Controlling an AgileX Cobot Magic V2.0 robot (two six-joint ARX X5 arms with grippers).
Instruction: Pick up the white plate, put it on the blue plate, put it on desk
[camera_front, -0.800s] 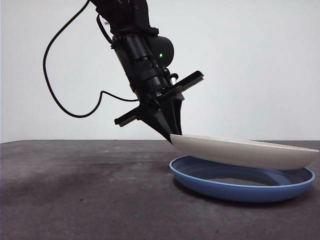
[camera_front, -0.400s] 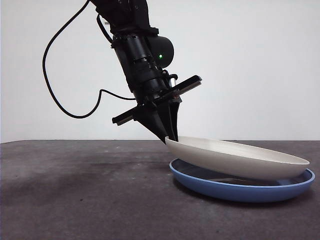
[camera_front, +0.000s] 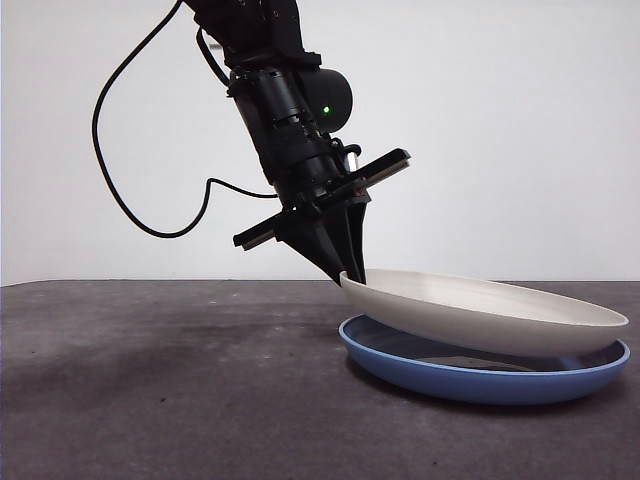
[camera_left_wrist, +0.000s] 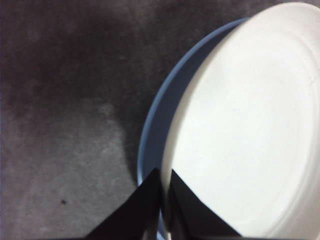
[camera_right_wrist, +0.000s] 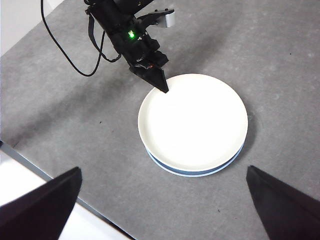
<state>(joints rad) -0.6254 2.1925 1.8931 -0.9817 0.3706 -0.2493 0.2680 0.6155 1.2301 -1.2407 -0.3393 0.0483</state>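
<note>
The round, matte off-white plate (camera_front: 490, 310) is gripped by its rim in the clenched left gripper (camera_front: 350, 277), tilted over the glossy blue plate (camera_front: 480, 378) so it can settle inside; the right gripper (camera_right_wrist: 165, 200) waits spread wide.

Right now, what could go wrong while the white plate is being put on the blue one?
The left pincer grips the round cream plate only at its rim, tilted, so it could slip. Its far edge is still above the glossy blue plate and might push that plate along the grey desk.
</note>
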